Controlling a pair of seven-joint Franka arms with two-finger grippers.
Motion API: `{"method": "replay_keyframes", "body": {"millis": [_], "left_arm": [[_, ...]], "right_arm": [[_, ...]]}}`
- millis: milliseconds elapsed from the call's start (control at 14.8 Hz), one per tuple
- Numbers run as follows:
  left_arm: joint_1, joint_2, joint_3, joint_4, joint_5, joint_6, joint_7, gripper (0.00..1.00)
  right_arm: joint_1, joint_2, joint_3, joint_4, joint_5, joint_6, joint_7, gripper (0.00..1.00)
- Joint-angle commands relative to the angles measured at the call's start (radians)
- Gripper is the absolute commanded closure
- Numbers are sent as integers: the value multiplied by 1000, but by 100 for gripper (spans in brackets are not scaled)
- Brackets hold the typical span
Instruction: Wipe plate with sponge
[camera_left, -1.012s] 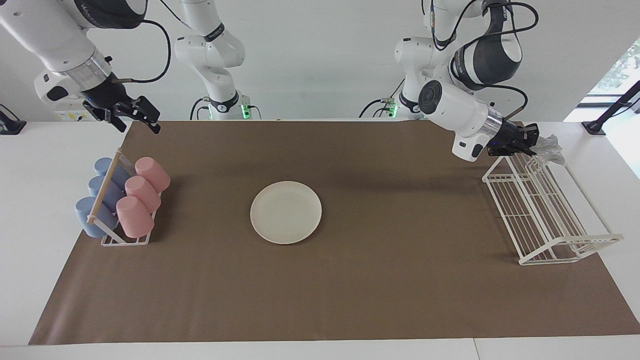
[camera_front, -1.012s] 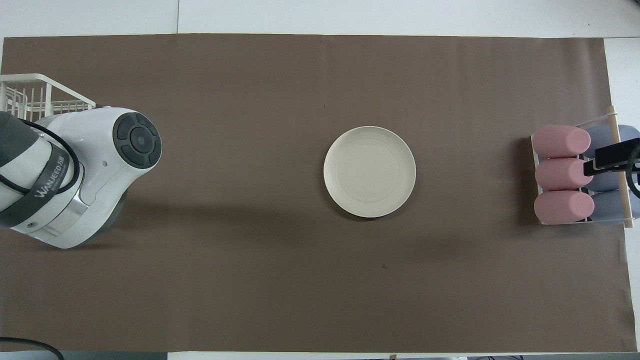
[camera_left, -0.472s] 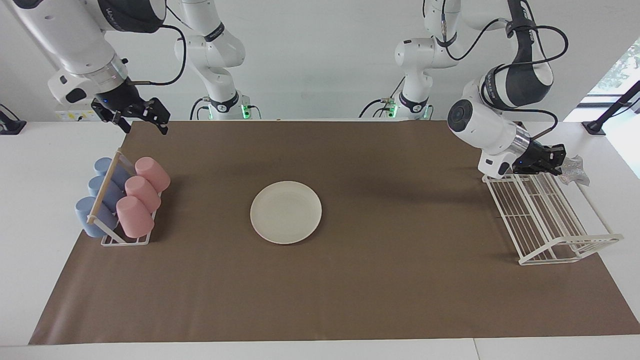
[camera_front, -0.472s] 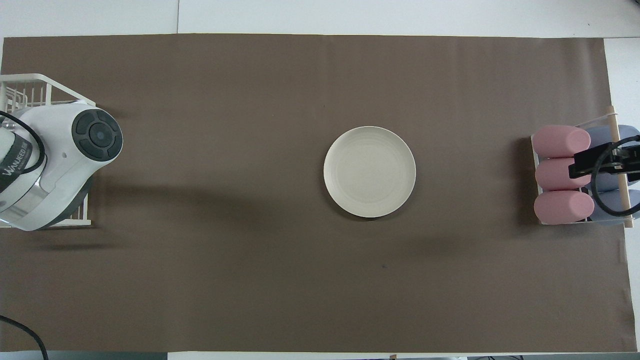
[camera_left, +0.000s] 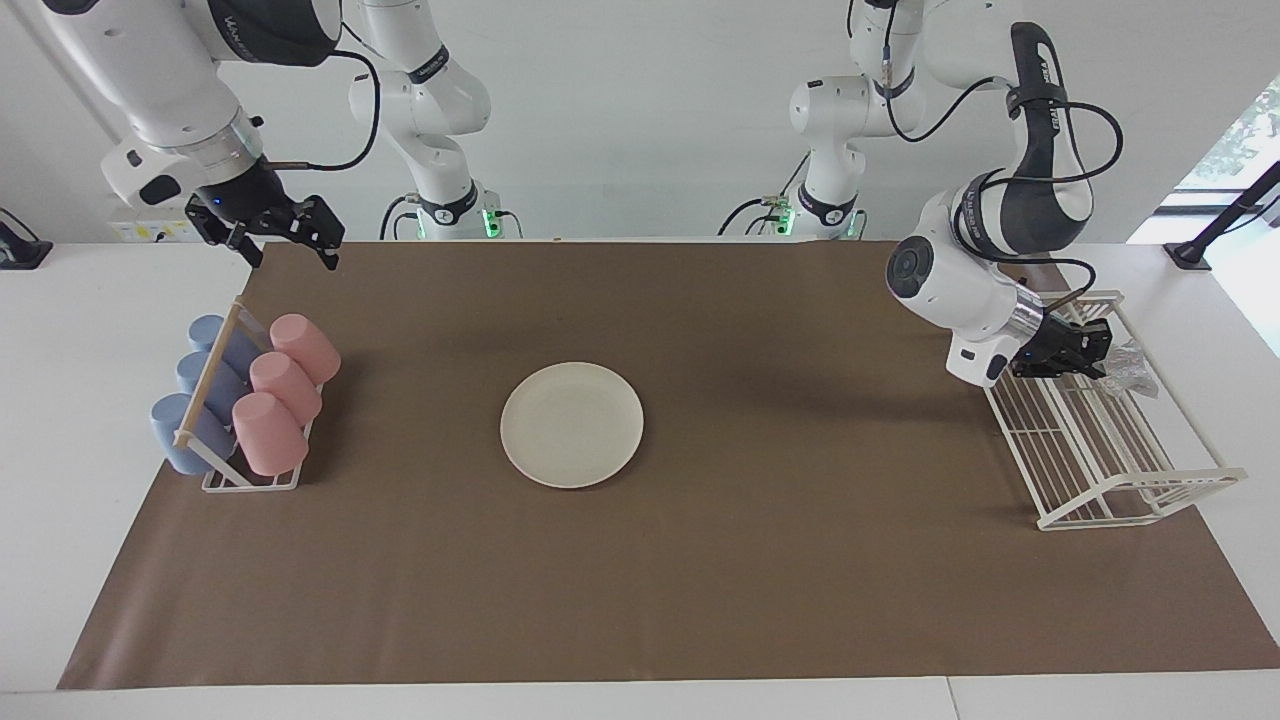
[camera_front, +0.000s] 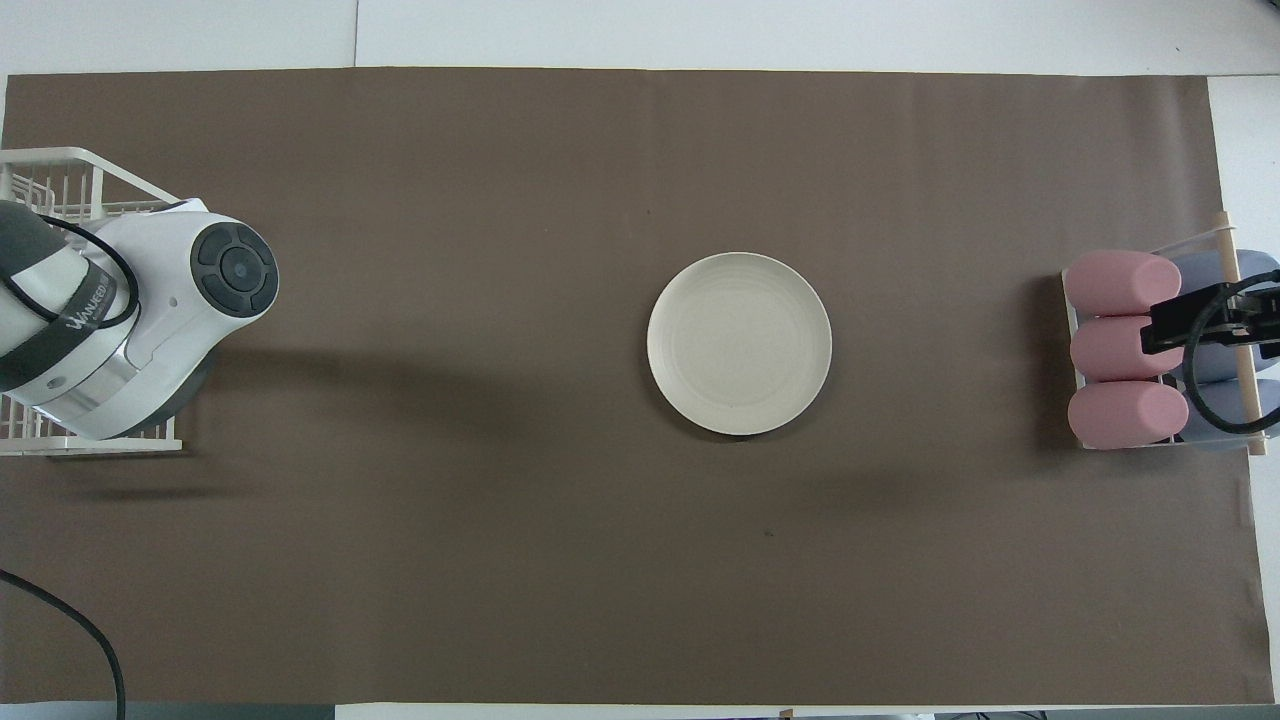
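Note:
The cream-white plate (camera_left: 571, 424) lies flat and bare at the middle of the brown mat; it also shows in the overhead view (camera_front: 739, 343). My left gripper (camera_left: 1092, 349) is low over the end of the white wire rack nearest the robots, shut on the silvery glittery sponge (camera_left: 1128, 362), which sticks out from its tip inside the rack. In the overhead view the left arm's wrist (camera_front: 140, 310) hides that gripper and the sponge. My right gripper (camera_left: 290, 226) waits open and empty in the air over the mat's corner by the cup rack.
The white wire rack (camera_left: 1110, 480) stands at the left arm's end of the table, also in the overhead view (camera_front: 60, 175). A rack of pink and blue cups (camera_left: 245, 395) lies at the right arm's end, also in the overhead view (camera_front: 1125, 350). A brown mat (camera_left: 700, 580) covers the table.
My left gripper has carried the sponge outward over the wire rack and then down into it. My right gripper has shifted slightly toward the mat and now holds still.

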Motion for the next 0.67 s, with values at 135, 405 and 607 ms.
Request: {"method": "replay_keyframes", "body": {"millis": [135,405,607], "left_arm": [[6,2,-3,1,20,20,-16,78],[6,4,-3,9,18,22,-18,42],[-2,7,-3,15,12,11,-18,40]], "right_arm": [[-9,-1,-3,7,-2,42,-36,0],[-9,1,0,8,0,62,47,0],[-9,1,2,7,0,94,42,0]]}}
